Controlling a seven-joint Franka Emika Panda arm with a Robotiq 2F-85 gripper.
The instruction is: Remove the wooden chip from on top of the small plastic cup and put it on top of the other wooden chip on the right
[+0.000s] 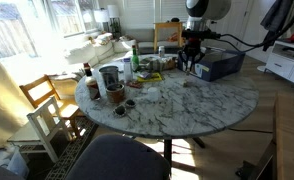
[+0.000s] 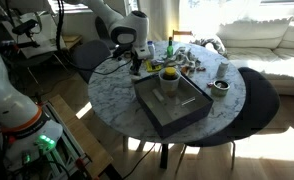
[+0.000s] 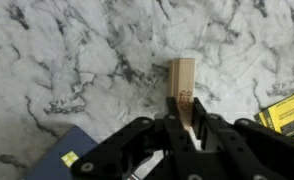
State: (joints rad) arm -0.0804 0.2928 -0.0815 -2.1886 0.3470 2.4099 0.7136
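Note:
My gripper (image 3: 184, 112) is shut on a pale tan wooden chip (image 3: 182, 78). The chip stands on end between the fingers, over the white marble table (image 3: 67, 60). In both exterior views the gripper (image 1: 192, 55) (image 2: 137, 60) hangs low over the table, beside a dark box (image 1: 219, 66). A small plastic cup (image 2: 169, 83) stands inside that box (image 2: 172, 110) with something yellow at its mouth. The other wooden chip is too small to make out for certain in any view.
Bottles, jars and a metal can (image 1: 109, 77) crowd one side of the round table, with small dark round things (image 1: 122, 109) (image 2: 218, 88) near its edge. A yellow packet (image 3: 287, 112) lies close to the gripper. A wooden chair (image 1: 47, 105) and a sofa (image 2: 272, 50) stand around the table.

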